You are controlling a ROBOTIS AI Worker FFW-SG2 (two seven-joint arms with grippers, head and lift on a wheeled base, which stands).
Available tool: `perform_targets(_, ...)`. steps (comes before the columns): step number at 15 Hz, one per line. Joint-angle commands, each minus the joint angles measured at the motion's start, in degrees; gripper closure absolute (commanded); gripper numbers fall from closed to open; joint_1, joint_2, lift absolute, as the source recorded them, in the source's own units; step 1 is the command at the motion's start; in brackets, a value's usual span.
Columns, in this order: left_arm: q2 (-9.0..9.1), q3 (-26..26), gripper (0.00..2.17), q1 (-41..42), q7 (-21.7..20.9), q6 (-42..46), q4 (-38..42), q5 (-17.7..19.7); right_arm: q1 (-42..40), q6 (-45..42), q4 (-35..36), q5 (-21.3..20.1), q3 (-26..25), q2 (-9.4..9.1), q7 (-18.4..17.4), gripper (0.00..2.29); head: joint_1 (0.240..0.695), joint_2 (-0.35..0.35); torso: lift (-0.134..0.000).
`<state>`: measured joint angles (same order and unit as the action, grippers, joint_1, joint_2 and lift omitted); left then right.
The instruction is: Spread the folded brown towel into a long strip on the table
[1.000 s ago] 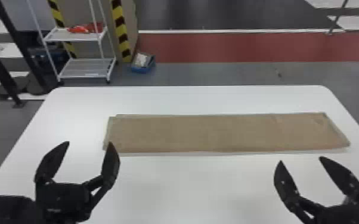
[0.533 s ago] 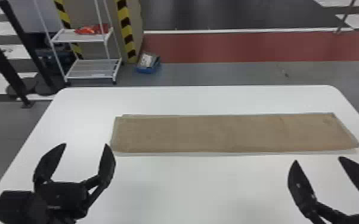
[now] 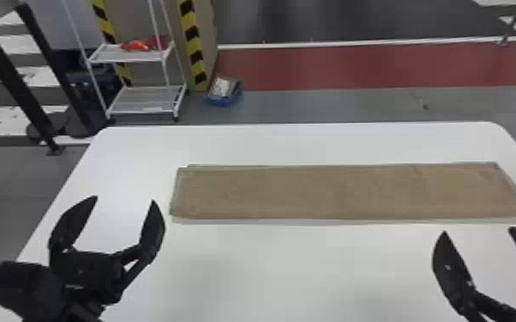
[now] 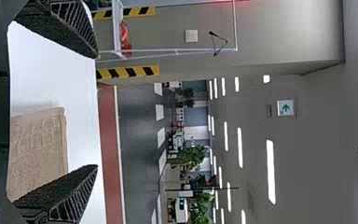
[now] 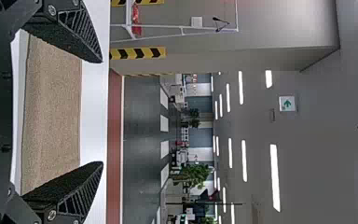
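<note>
The brown towel [image 3: 338, 192], a flat long strip (pale-edged), lies centre to right on the worktop [image 3: 295, 265]; upper left, a blue bin [image 3: 220, 101] holds something whitish [image 3: 223, 87]. The left pincer [image 3: 125, 198] and right pincer [image 3: 478, 230] gape wide.

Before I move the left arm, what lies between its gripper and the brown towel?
In the head view, just bare white table between the left gripper and the towel.

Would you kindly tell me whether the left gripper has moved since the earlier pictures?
Yes; in the head view the left gripper has shifted left against the table and towel.
</note>
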<state>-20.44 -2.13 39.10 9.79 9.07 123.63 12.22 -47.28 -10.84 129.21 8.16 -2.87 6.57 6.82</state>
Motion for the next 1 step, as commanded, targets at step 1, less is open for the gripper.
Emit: perform_targets(1, -0.04, -0.07, 0.04, 0.01, -0.12, -0.24, 0.12, 0.26, 0.52, 0.25, -0.27, 0.01, -0.03, 0.02, 0.13, 0.11, 0.695, 0.093, -0.123)
